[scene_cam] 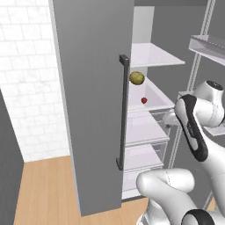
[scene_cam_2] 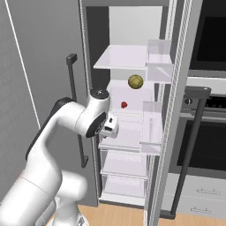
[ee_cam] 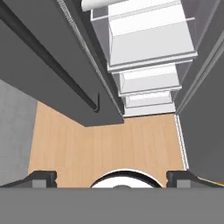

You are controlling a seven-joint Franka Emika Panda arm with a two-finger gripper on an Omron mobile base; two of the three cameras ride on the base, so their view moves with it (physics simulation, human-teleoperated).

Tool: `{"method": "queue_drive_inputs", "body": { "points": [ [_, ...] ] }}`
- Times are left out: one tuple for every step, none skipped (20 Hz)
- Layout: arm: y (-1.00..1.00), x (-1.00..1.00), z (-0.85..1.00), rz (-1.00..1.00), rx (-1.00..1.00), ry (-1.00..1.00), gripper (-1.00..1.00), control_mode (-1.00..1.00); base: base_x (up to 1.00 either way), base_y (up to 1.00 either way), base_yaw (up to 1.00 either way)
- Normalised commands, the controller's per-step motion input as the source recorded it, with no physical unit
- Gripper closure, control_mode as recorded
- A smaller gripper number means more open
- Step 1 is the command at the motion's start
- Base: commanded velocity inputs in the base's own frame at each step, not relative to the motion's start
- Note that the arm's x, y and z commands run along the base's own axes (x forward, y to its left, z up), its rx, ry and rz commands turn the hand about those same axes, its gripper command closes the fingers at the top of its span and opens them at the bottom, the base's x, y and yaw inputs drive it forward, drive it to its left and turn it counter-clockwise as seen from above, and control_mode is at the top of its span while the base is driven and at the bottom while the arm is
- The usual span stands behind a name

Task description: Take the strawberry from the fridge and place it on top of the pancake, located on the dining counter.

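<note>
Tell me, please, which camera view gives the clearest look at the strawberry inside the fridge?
The right base view: the strawberry sits unobstructed on a white shelf, facing the camera. The left base view shows it smaller, just past the open door's edge. The hand view looks down at lower shelves and floor.

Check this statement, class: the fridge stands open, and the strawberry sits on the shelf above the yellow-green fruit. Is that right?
Not quite. The fridge is open, but the strawberry sits lower than the yellow-green fruit, not on a shelf above it. The right base view shows this plainly.

Strawberry (scene_cam: 143,100) sits on a shelf (scene_cam: 151,105) in the fridge (scene_cam: 94,105). Round fruit (scene_cam: 136,78) just above-right of it, oven (scene_cam_2: 207,114) right of fridge.
</note>
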Motion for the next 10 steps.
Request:
{"method": "queue_drive_inputs", "body": {
  "points": [
    [0.7, -0.12, -0.08, 0.0, 0.0, 0.11, -1.0, -1.0, 0.0, 0.0, 0.0],
    [0.23, 0.0, -0.19, -0.05, 0.0, 0.21, -1.0, -1.0, 0.0, 0.0, 0.0],
    [0.05, 0.0, -0.02, -0.09, 0.0, 0.15, -1.0, -1.0, 0.0, 0.0, 0.0],
    [0.0, 0.0, -0.01, -0.09, 0.0, 0.07, -1.0, -1.0, 0.0, 0.0, 0.0],
    [0.0, 0.0, -0.08, -0.1, -0.01, 0.05, -1.0, -1.0, 0.0, 0.0, 0.0],
    [0.0, 0.0, -0.19, -0.09, -0.11, 0.02, -1.0, -1.0, 0.0, 0.0, 0.0],
    [0.0, 0.0, -0.36, -0.12, -0.19, 0.02, -1.0, -1.0, 0.0, 0.0, 0.0],
    [0.0, 0.0, -0.48, -0.15, -0.26, 0.04, -1.0, -1.0, 0.0, 0.0, 0.0],
    [0.0, 0.0, -0.56, -0.16, -0.28, 0.03, -1.0, -1.0, 0.0, 0.0, 0.0],
    [0.0, 0.0, -0.66, -0.16, -0.29, 0.01, -1.0, -1.0, 0.0, 0.0, 0.0]
  ]
}}
